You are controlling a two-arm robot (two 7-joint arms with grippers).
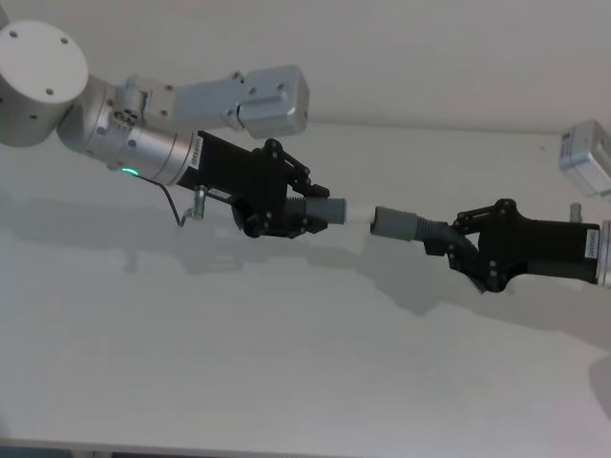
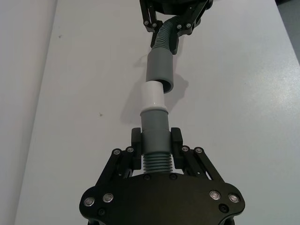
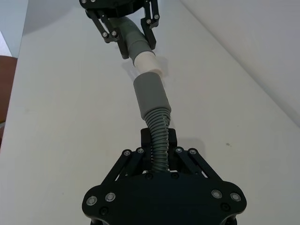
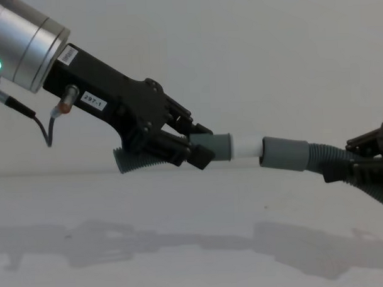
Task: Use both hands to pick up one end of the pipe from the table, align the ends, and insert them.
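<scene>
Both pieces of the pipe hang above the white table [image 1: 286,367]. My left gripper [image 1: 310,212] is shut on the smooth grey cuff of one piece, right where its ribbed part begins. That cuff's white tip [image 2: 153,96] points at the other piece. My right gripper [image 1: 449,239] is shut on the ribbed hose [image 3: 159,136] of the second piece. Its wider grey socket cuff [image 3: 150,93] faces the white tip. From the side, the tip [image 4: 246,148] sits at the mouth of the socket [image 4: 284,154], the two roughly in line. How far in it reaches is hidden.
The left arm's silver links [image 1: 258,100] stretch across the back left, with a cable [image 1: 172,205] hanging under the wrist. A grey block of the right arm [image 1: 584,157] shows at the right edge. The table's front edge [image 1: 286,448] runs along the bottom.
</scene>
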